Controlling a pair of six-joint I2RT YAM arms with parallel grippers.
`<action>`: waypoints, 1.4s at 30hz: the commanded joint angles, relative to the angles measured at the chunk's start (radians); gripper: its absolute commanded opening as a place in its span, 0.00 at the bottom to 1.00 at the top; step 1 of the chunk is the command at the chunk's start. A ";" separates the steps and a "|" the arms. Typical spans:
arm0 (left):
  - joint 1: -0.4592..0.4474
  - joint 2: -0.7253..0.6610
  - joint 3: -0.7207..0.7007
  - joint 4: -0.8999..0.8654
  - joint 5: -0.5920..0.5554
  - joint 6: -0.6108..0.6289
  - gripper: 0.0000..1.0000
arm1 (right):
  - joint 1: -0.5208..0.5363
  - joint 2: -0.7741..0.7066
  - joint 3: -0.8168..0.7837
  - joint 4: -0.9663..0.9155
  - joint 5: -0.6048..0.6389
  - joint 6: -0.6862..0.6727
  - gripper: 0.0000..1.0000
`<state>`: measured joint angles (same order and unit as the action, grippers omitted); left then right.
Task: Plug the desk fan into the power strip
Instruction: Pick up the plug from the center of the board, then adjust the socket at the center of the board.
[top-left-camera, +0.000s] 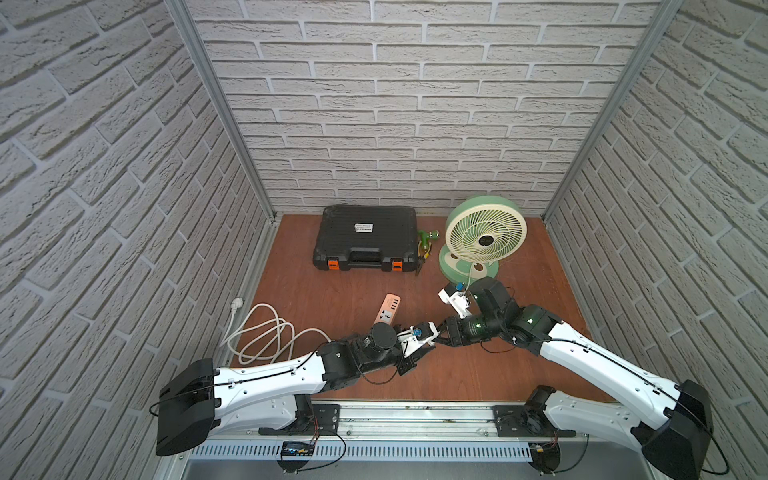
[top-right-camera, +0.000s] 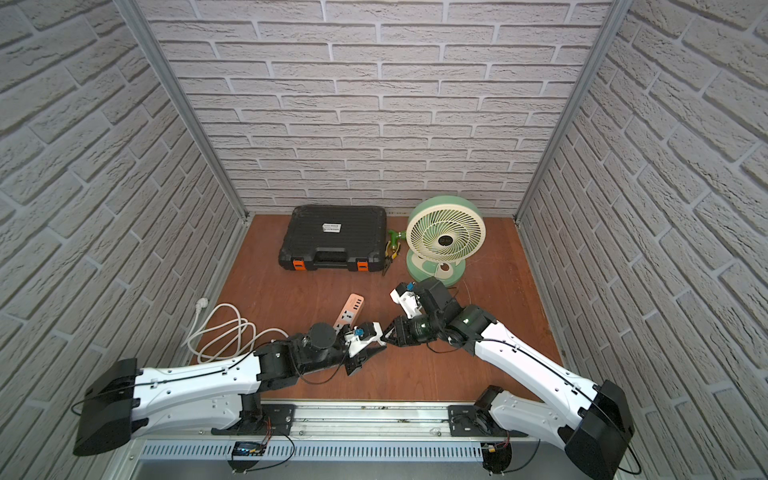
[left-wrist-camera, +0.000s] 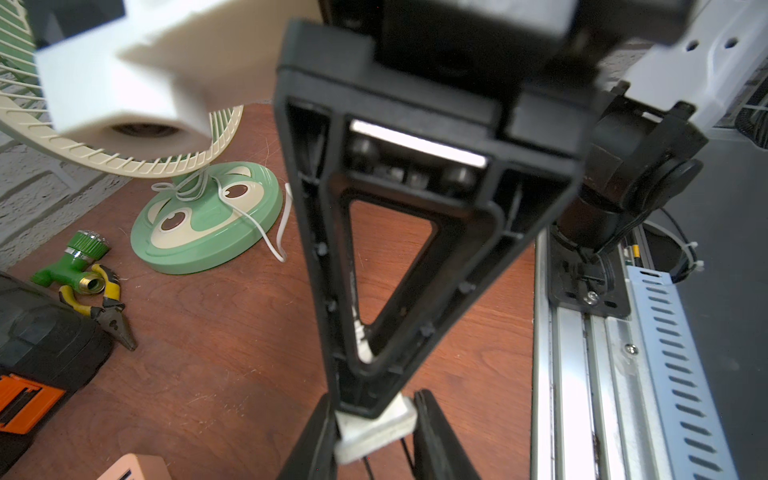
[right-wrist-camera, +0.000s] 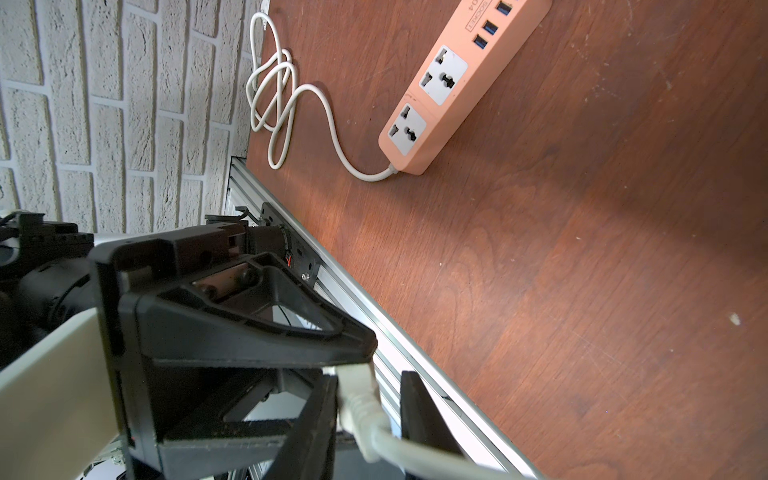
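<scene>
Mid-tabletop (top-left-camera: 457, 382), your grippers meet tip to tip: left gripper (left-wrist-camera: 374, 415) clamped on the desk fan's plug (left-wrist-camera: 374, 436), right gripper (right-wrist-camera: 368, 384) straddling its corded end, though gripping or loose you can't tell. Power strip (top-left-camera: 386, 309) lies just beside them, empty; desk fan (top-left-camera: 485, 237) stands at the back.

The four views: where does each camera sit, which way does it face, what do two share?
Both top views: high above the robot's base, looking down and forward at the table; left arm and right arm show.
Left wrist: on the left arm, behind the left gripper, facing the desk fan, toolcase and right gripper.
Right wrist: on the right arm, behind the right gripper, facing the power strip and left gripper.
Shared by both wrist views: the plug.
</scene>
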<state>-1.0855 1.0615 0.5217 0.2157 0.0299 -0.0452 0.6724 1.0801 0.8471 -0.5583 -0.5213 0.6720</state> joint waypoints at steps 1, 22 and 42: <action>-0.011 0.003 0.023 0.037 0.017 0.013 0.00 | 0.004 0.001 0.012 0.015 -0.002 -0.013 0.30; -0.013 -0.132 -0.074 0.124 -0.205 -0.015 0.84 | 0.006 -0.009 0.007 -0.018 0.133 -0.024 0.03; 0.094 -0.384 -0.035 -0.487 -0.574 -0.534 0.98 | 0.006 -0.071 -0.135 0.109 0.510 0.116 0.03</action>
<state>-1.0077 0.7040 0.4465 -0.0994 -0.4953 -0.4389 0.6743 1.0309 0.7277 -0.5163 -0.0685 0.7502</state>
